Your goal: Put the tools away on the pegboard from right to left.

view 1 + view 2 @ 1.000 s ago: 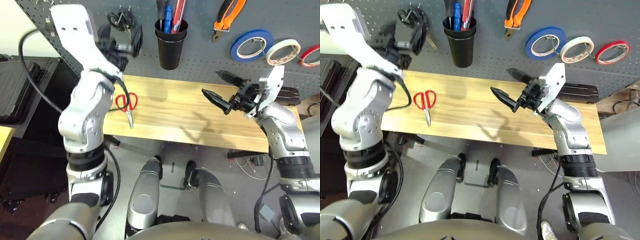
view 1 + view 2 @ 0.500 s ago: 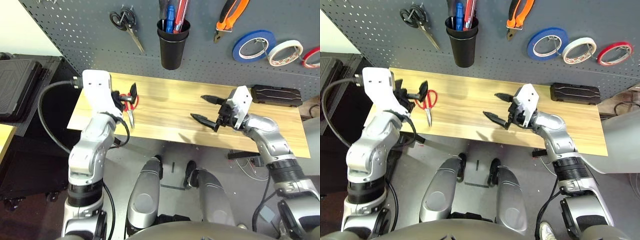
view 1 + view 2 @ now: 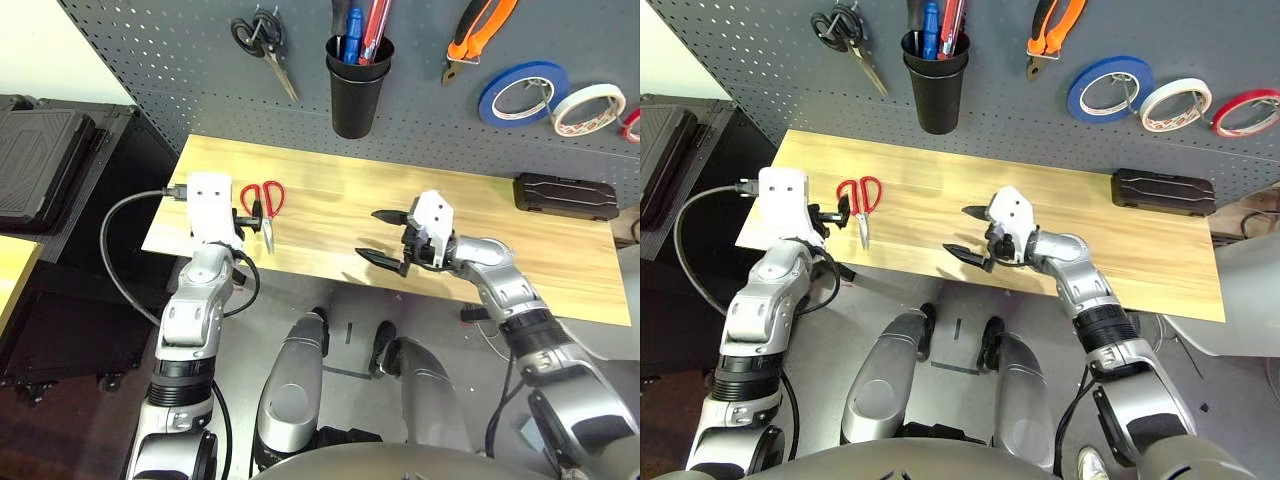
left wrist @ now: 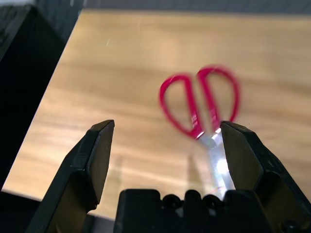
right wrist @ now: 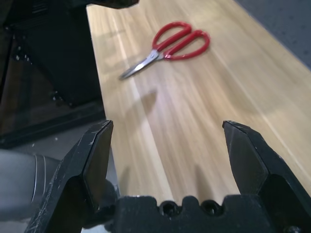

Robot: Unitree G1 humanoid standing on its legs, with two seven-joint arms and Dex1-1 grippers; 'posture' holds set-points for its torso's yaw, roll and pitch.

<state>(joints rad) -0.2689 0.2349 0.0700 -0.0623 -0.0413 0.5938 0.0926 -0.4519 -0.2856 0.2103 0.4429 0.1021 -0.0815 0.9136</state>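
Scissors: red-handled scissors (image 3: 262, 203) lie flat on the light wooden desk (image 3: 330, 215) near its left end, blades pointing toward the robot, nothing gripping them.
Left claw: left claw (image 3: 249, 209) sits low over the desk just left of the scissors, fingers spread wide, empty.
Right claw: right claw (image 3: 384, 237) hangs over the desk's middle near the front edge, fingers wide apart too, holding nothing, well apart from the scissors.
Pegboard: dark grey perforated pegboard (image 3: 180, 60) already carries the orange-and-black pliers (image 3: 470, 35) and cream tape roll (image 3: 588, 108); the black cup (image 3: 356, 85) holds pens and slim tools.
Extras: black-handled scissors (image 3: 262, 42) and blue tape roll (image 3: 523, 92) hang there as well.
Case: black flat case (image 3: 566, 195) lies at the desk's right end.
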